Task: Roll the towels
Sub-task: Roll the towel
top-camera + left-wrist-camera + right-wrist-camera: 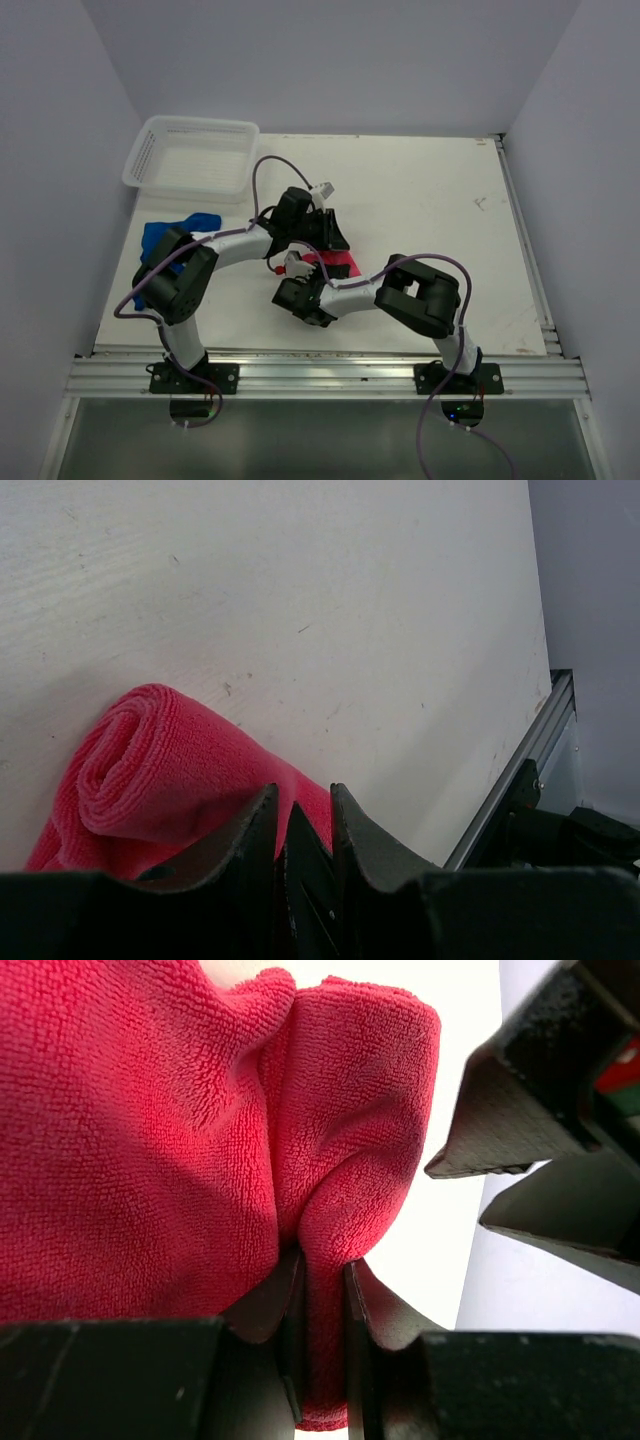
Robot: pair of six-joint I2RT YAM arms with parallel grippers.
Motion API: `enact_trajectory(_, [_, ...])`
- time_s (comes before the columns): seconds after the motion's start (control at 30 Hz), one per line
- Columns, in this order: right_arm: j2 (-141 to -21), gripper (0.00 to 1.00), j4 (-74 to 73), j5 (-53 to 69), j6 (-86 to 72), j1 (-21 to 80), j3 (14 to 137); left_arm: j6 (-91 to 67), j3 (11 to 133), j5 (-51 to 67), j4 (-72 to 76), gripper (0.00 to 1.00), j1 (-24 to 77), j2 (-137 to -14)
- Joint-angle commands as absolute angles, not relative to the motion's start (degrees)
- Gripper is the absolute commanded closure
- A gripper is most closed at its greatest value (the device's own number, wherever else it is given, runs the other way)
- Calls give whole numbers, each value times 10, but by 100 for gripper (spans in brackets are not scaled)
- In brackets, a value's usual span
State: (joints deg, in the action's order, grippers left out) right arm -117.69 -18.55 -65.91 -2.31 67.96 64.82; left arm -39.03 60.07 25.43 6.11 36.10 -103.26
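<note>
1. We see a white table [430, 220] with both arms bent in toward its middle.
2. A white mesh basket [190, 186] stands at the far left corner.
3. The blue towel [165, 235] lies crumpled at the left edge, just near of the basket and partly under the left arm.
4. The pink towel [337, 263] lies mid-table, between the two grippers. The left wrist view shows one end wound into a roll.
5. The left gripper [302, 790] sits at the towel's far side. Its jaws are narrow, and the tips are empty, clear of the cloth.
6. The right gripper [322, 1260] comes from the near right, its jaws nearly together and clamping a fold of the pink towel.
</note>
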Motion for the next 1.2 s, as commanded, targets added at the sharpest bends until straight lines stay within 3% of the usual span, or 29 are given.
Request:
enact_trajectory(0.0, [-1208, 83, -186, -578, -49, 680, 650, -405, 595, 273, 105, 69, 369, -1015])
enact_trajectory(0.37, [-1192, 79, -177, -570, -53, 679, 638, -382, 594, 250, 77, 69, 373, -1079])
enact_trajectory(0.77, [-1101, 57, -97, -575, -61, 679, 569, -365, 590, 219, 52, 69, 369, -1107])
enact_trajectory(1.17, [-1019, 50, -53, -576, -52, 679, 510, -367, 597, 212, 49, 69, 366, -1113])
